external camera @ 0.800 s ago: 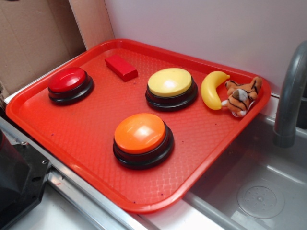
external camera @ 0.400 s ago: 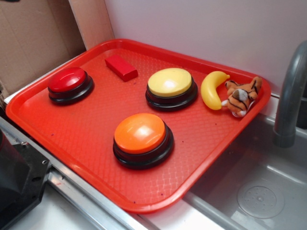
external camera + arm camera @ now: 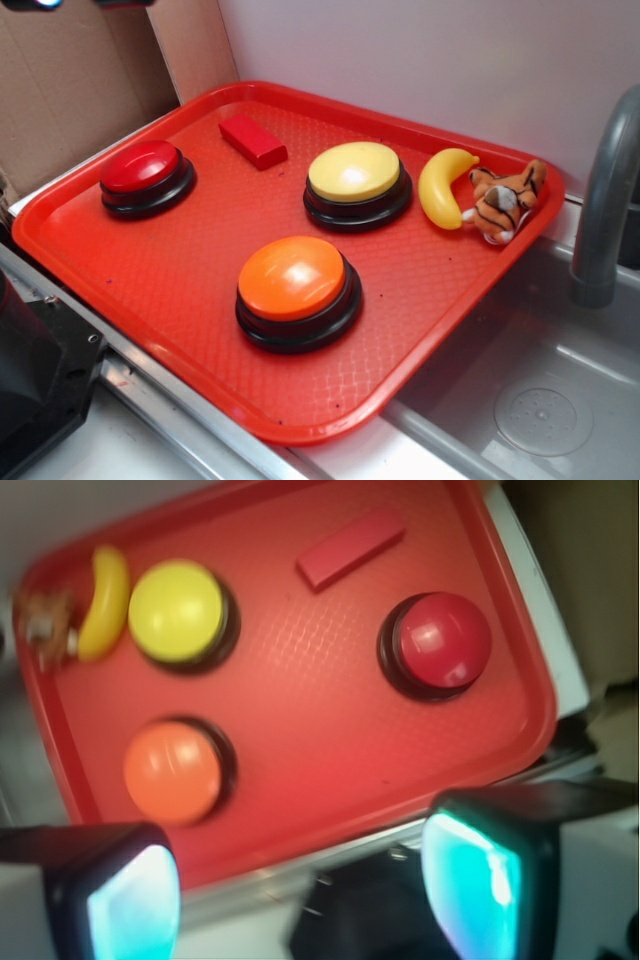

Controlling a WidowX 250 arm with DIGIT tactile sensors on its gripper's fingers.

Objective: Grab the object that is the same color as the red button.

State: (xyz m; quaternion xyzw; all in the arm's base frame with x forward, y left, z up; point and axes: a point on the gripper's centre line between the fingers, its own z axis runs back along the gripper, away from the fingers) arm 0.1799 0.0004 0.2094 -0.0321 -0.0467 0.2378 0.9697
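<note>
A small red rectangular block (image 3: 252, 140) lies flat at the back of the red tray (image 3: 150, 290); it also shows in the wrist view (image 3: 350, 547). The red dome button (image 3: 142, 172) on a black base sits left of it, seen in the wrist view (image 3: 441, 642) too. My gripper (image 3: 300, 890) is open and empty, high above the tray's front edge, far from the block. Its two pads (image 3: 468, 885) glow cyan. In the exterior view only a dark sliver of the arm shows at the top left corner.
A yellow dome button (image 3: 355, 180) and an orange dome button (image 3: 295, 285) stand on the tray. A toy banana (image 3: 443, 187) and a plush tiger (image 3: 505, 200) lie at its right rim. A sink with a grey faucet (image 3: 605, 200) is at the right; cardboard stands behind left.
A dark part of the arm has come into the top left corner of the exterior view. Nothing on the tray has moved.
</note>
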